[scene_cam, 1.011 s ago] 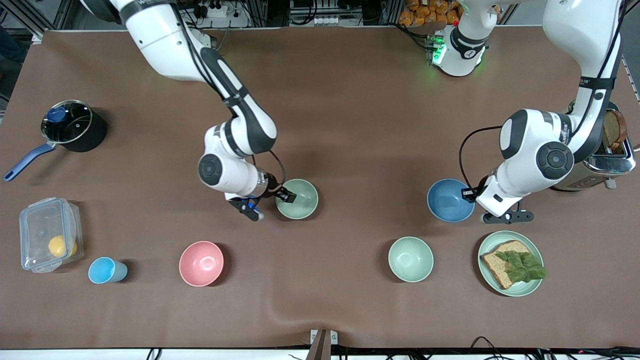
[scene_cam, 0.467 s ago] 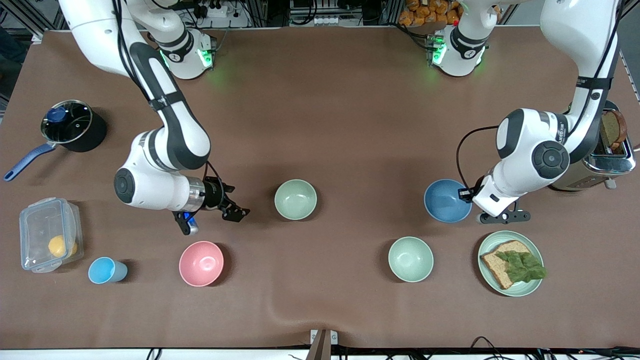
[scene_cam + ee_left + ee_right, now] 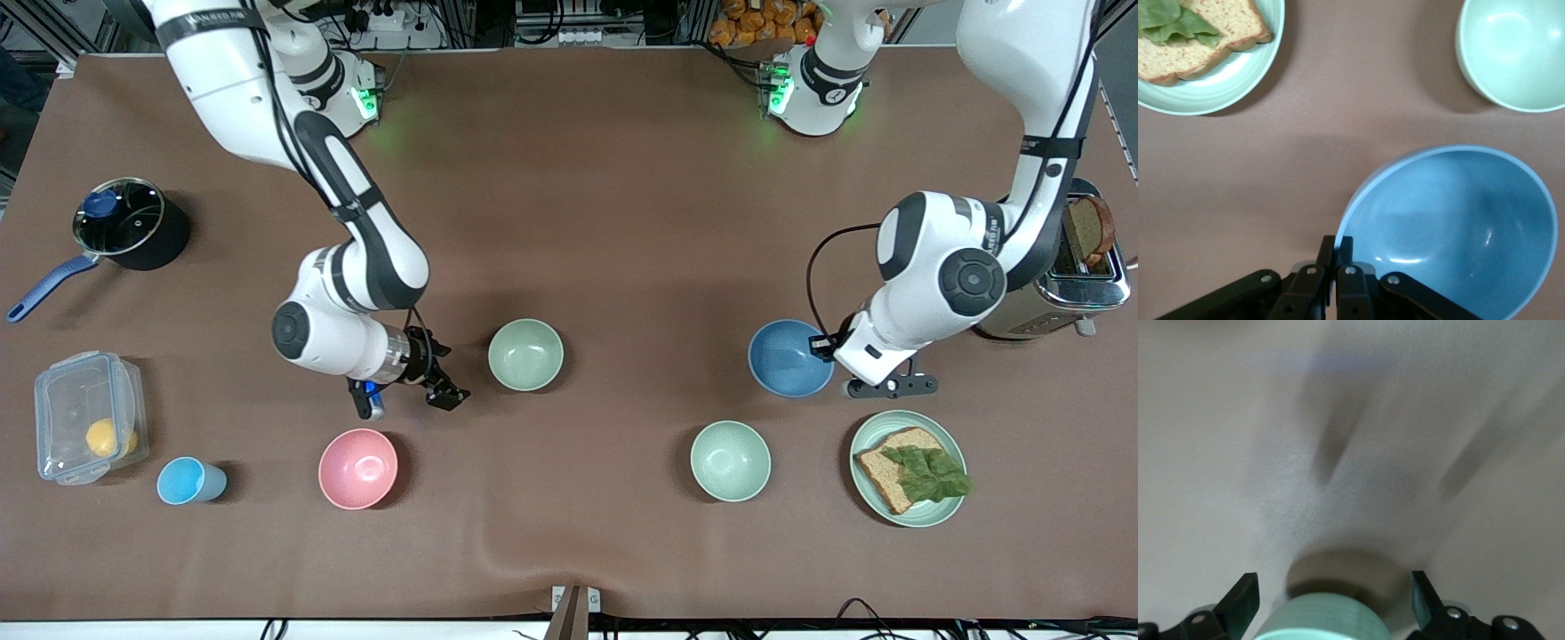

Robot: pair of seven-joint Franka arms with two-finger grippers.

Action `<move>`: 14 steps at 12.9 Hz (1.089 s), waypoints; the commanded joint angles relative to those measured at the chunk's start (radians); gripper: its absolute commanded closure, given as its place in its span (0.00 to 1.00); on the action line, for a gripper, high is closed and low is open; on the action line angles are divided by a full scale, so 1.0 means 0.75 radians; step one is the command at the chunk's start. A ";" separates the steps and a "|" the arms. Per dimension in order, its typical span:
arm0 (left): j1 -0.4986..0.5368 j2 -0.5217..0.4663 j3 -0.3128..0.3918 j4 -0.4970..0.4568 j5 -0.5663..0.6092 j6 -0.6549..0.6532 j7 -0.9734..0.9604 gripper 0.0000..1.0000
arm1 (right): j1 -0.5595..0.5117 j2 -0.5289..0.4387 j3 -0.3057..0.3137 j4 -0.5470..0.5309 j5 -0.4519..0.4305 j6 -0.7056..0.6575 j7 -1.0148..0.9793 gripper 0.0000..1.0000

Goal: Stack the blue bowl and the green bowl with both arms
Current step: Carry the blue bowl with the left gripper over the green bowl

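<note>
Front view: brown cloth-covered worktop (image 3: 622,222), two white Franka arms reaching in from the base side. Stack not done: round matte blue bowl (image 3: 787,358) and round matte sage-green bowl (image 3: 525,355) sit well apart, green near mid-worktop, blue toward the left arm's end. Left gripper (image 3: 1336,248) fingers clenched on the blue bowl's rim at the edge nearest the toaster; can't tell if the bowl is off the surface. Right gripper (image 3: 442,388) fingers spread wide, empty, low just beside the green bowl on the side toward the right arm's end; the right wrist view shows that bowl's rim between the open fingers but not touched. My read: green is parked as the base, blue grasped; left to do is carry blue over and nest it, right arm seems free. Containers: silver toaster (image 3: 1080,276) with a dark bread slice in the slot; clear plastic lidded box (image 3: 76,400) holding one yellow round item; black saucepan with glass lid (image 3: 124,222), contents unclear; pale-green plate (image 3: 867,440) with a bread slice and lettuce; pink bowl (image 3: 357,468), paler mint bowl (image 3: 730,460), light-blue cup (image 3: 188,481) all look empty.
</note>
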 commanded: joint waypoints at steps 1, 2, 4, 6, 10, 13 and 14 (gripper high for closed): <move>-0.089 -0.003 -0.003 0.039 -0.019 -0.033 -0.145 1.00 | 0.002 0.033 -0.001 0.038 0.021 0.006 0.045 0.00; -0.128 0.003 -0.003 0.065 -0.052 -0.051 -0.206 1.00 | 0.008 0.040 -0.001 0.038 0.023 0.026 0.047 0.00; -0.216 0.011 -0.003 0.112 -0.115 -0.068 -0.355 1.00 | 0.046 0.052 -0.001 0.038 0.019 0.071 0.094 0.00; -0.322 0.052 -0.003 0.169 -0.136 -0.068 -0.527 1.00 | 0.053 0.054 -0.001 0.048 0.009 0.071 0.117 0.00; -0.533 0.234 -0.001 0.416 -0.136 -0.068 -0.920 1.00 | 0.055 0.060 -0.001 0.048 0.005 0.074 0.117 0.00; -0.639 0.344 -0.001 0.537 -0.134 -0.064 -1.078 1.00 | 0.059 0.064 -0.001 0.048 0.003 0.084 0.117 0.00; -0.676 0.379 -0.003 0.580 -0.134 -0.062 -1.100 1.00 | 0.061 0.068 -0.001 0.048 0.001 0.086 0.117 0.00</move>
